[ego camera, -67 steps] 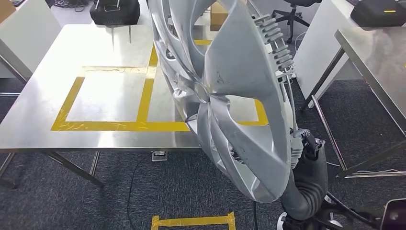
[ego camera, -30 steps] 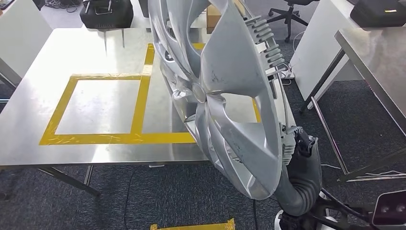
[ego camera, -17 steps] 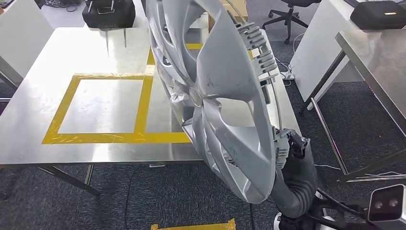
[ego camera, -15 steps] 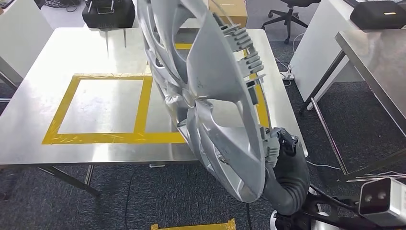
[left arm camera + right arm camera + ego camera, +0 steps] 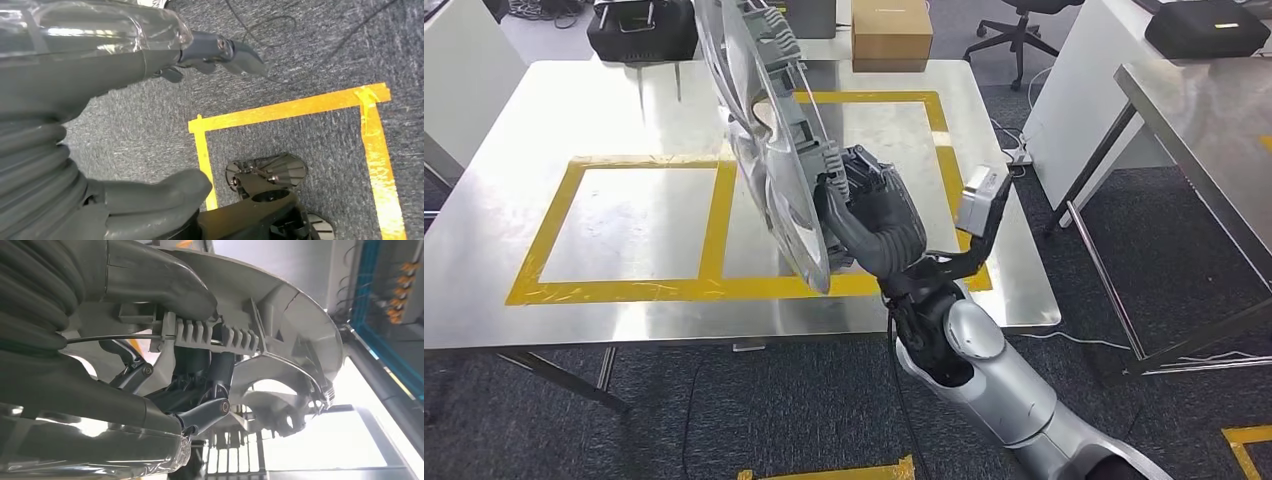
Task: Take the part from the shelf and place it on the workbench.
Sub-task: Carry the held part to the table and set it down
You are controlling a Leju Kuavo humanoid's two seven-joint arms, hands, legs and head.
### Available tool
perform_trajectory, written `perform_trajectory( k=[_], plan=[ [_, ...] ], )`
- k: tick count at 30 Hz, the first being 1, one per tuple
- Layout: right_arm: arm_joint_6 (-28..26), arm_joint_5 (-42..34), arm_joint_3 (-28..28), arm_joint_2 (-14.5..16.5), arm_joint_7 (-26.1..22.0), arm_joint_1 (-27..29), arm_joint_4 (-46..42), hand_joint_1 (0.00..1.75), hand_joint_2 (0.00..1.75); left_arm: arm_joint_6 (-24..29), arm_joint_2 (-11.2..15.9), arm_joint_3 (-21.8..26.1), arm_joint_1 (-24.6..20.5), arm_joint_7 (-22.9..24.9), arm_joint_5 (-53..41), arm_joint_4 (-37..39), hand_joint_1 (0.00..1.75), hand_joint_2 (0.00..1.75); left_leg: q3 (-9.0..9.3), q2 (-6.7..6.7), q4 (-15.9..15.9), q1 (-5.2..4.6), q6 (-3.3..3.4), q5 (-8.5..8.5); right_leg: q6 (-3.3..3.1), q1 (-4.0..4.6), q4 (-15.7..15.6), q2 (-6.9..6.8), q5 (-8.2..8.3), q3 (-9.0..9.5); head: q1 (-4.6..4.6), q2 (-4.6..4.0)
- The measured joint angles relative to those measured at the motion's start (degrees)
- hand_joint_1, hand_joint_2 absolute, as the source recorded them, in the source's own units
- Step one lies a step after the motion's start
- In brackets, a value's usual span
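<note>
While gripping its ribbed rim, right robot hand (image 5: 856, 195) holds silver spoked hubcap (image 5: 764, 130).

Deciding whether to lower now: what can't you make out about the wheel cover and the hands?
- Wheel cover: top cut off by the head view's edge; edge-on, so its face is hidden.
- Right hand: fingertips hidden behind the cover's rim.
- Workbench: contact with the cover cannot be told.
- Left hand: partly cut off, left wrist view.

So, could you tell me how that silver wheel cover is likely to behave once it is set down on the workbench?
The wheel cover looks thin and slotted, so probably light. The right hand holds it edge-on by the rim; released upright, it would likely tip or roll. The workbench is shiny, so it may slide.
</note>
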Motion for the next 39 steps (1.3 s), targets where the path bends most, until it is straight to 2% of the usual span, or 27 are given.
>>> perform_trajectory(
  k=[7,12,15,20,23,32,36,39],
  plan=[
    [-4.60,2.14,1.76,1.33,5.05,-11.72,13.58,1.75,1.75,-0.43,-0.08,-2.11,0.57,1.62,0.01,0.00,0.00,1.75,0.09,-0.17,0.02,-0.01,-0.01,-0.01,0.00,0.00,-0.03,0.00,-0.01,-0.07,-0.02,0.00],
    [-7.05,4.95,3.12,1.67,8.02,-16.17,20.44,1.75,1.75,-0.47,-0.08,-2.73,1.15,1.70,0.01,0.00,0.00,1.75,0.02,-0.58,0.04,-0.01,-0.01,-0.01,0.00,0.00,-0.06,-0.18,-0.01,-0.06,0.03,0.00],
    [-8.19,10.78,4.31,1.54,13.29,-19.20,23.54,1.75,1.75,-0.56,-0.07,-3.10,1.35,1.67,0.01,0.00,0.00,1.75,-0.03,-0.68,0.05,-0.02,-0.01,-0.01,0.00,-0.02,-0.07,-0.24,-0.01,-0.07,0.08,0.00],
    [-5.65,27.40,8.91,1.26,26.71,-25.06,30.04,1.75,1.75,-0.67,-0.08,-3.23,1.43,1.15,0.00,0.00,0.00,1.75,-0.04,-0.85,0.05,-0.02,0.00,0.00,0.00,-0.01,-0.12,-0.33,-0.01,-0.06,0.07,0.00],
    [-4.65,33.07,11.72,1.11,30.54,-26.80,33.60,1.75,1.75,-0.67,-0.14,-3.23,1.50,0.79,0.01,0.00,0.00,1.75,-0.06,-1.13,0.06,-0.02,-0.02,0.03,0.00,-0.01,-0.13,-0.45,-0.01,-0.06,0.06,0.00],
    [-4.35,36.37,16.73,0.46,32.82,-28.99,39.30,1.75,1.75,-0.67,-0.15,-3.23,1.69,0.65,0.01,0.00,0.00,1.75,-0.11,-1.55,0.07,-0.02,-0.02,0.05,0.00,-0.01,-0.17,-0.59,-0.01,-0.06,0.11,0.00],
    [-1.51,45.63,18.75,-0.09,38.69,-29.64,41.10,1.75,1.75,-0.68,-0.17,-3.41,1.99,0.45,0.01,0.00,0.00,1.75,-0.11,-1.71,0.07,-0.03,-0.01,0.05,0.00,-0.01,-0.20,-0.70,-0.02,-0.05,0.12,0.00],
    [1.69,52.30,20.38,-0.59,41.84,-29.75,42.45,0.44,1.75,-0.79,-0.20,-3.58,2.31,0.20,0.01,0.00,0.00,1.75,-0.13,-1.78,0.07,-0.03,-0.01,0.07,0.00,-0.01,-0.22,-0.77,-0.02,-0.03,0.15,0.00]
  ],
)
